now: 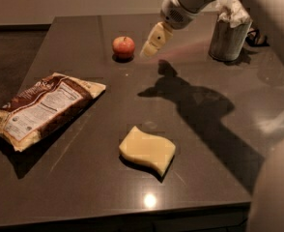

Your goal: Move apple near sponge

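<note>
The small red apple point(123, 46) sits on the dark table at the far middle. The pale yellow wavy sponge point(147, 150) lies flat nearer the front, well apart from the apple. My gripper point(153, 43) hangs above the table just right of the apple, a short gap away, with nothing seen in it.
A brown-and-white snack bag point(41, 108) lies at the left. A grey cylindrical container point(229, 34) with white paper in it stands at the far right. The dark table point(219, 144) has its front edge near the bottom.
</note>
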You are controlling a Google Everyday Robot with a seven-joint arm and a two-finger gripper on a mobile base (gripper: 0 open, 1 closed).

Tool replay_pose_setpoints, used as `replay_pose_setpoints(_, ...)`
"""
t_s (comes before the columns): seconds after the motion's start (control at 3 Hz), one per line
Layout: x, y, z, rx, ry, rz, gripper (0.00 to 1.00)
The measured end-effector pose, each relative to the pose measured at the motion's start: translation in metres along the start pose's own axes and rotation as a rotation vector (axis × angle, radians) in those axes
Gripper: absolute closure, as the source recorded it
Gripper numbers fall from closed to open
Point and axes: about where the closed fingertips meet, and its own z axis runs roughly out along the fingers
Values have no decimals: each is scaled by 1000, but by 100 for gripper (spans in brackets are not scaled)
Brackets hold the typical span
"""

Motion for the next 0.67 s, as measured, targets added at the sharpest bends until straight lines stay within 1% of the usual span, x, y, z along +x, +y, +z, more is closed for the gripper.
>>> replay_pose_setpoints(0.33, -14, -8, 38, -26, -13, 18, 0)
replay_pose_setpoints(0.67, -26, -12, 69, -50, -32, 38, 0)
